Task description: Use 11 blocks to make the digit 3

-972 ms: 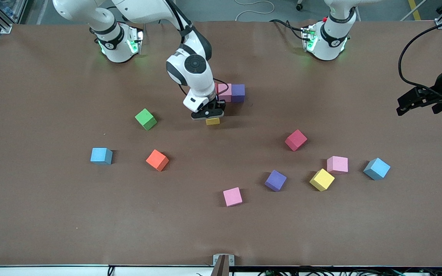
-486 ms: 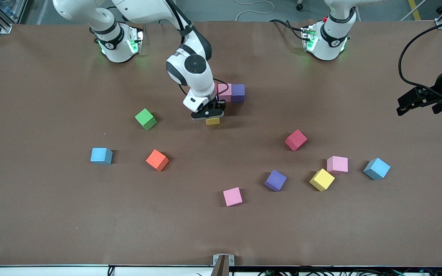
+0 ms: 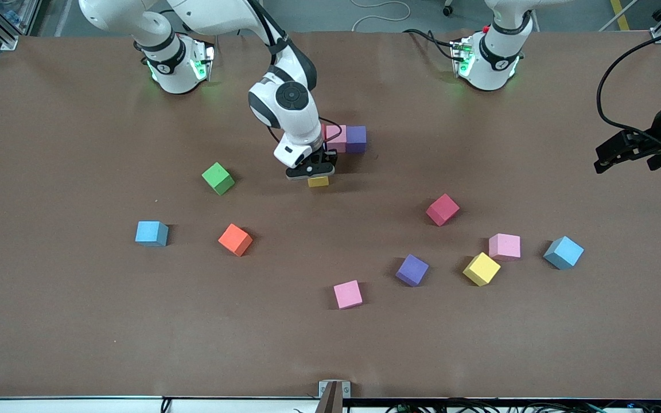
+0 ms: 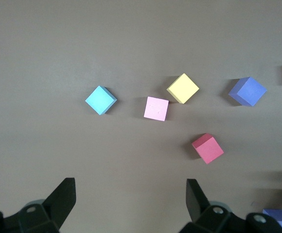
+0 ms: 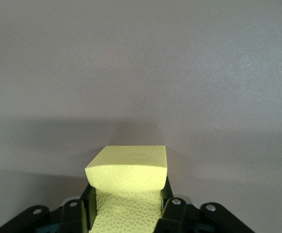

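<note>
- The right gripper [image 3: 314, 172] is clamped tight on a yellow block [image 3: 318, 182], low over the table [image 3: 78, 321], just nearer the front camera than the pink block [image 3: 337, 135] and purple block [image 3: 356, 138], which touch side by side.
- The left gripper [image 3: 614, 155] waits with fingers spread wide, holding nothing, at the left arm's end of the table.
- 9 other blocks lie scattered, among them a red block [image 3: 442, 209] and a green block [image 3: 218, 178].

You have a broad, matte brown table covering [image 3: 78, 321] underfoot of everything; a small grey metal bracket [image 3: 334, 390] sits at its edge nearest the front camera, and a white cable [image 3: 376, 14] loops on the grey floor.
</note>
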### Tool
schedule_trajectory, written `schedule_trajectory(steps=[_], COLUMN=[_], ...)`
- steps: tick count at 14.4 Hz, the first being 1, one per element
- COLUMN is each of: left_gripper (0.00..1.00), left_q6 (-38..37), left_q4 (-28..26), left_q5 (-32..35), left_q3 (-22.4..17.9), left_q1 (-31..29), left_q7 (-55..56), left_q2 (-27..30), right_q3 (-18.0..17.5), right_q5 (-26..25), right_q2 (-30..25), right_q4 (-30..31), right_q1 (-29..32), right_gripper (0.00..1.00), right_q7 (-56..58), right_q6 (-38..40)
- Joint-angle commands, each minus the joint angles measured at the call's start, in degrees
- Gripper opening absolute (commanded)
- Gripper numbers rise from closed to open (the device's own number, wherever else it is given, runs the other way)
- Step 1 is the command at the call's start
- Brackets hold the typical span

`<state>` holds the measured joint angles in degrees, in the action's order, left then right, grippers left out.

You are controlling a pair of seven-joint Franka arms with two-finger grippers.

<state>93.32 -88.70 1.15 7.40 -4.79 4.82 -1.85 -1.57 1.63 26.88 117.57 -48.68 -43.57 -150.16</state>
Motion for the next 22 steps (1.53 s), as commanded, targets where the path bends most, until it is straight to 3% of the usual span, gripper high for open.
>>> schedule_trajectory(steps=[1,2,8,13,18,22], left_gripper=[1.00,1.00,1.00,1.00,1.00,1.00], left_q6=[1.1,1.2,1.0,1.0,1.0,1.0], left_q4=[0.1,0.2,0.2,0.3,0.3,0.5], left_q5=[1.1,1.0,1.0,1.0,1.0,1.0], left_q3=[0.2,0.2,0.3,0.2,0.2,0.2], left_q1=[0.0,0.0,-0.1,-0.3,-0.3,-0.3], left_q7=[0.4,0.4,0.4,0.3,0.3,0.2], left_q2=[-0.8,-0.8,-0.4,-0.4,-0.4,-0.4], right_q3=[-0.4,-0.4,-0.4,-0.1,0.2,0.3], right_q5=[1.2,1.1,0.7,1.2,1.2,0.6], right_q2=[0.3,0.3,0.3,-1.6,-5.5,-6.0], right_q4=[2.2,2.2,0.4,-2.9,-7.8,-8.4], right_q1=[-0.6,-0.5,0.0,0.3,5.7,11.9], right_gripper=[0.77,1.00,1.00,1.00,1.00,1.00], right_q7=[0.0,0.1,0.8,0.5,0.1,0.7], right_q6=[0.4,0.5,0.7,8.1,20.1,21.9])
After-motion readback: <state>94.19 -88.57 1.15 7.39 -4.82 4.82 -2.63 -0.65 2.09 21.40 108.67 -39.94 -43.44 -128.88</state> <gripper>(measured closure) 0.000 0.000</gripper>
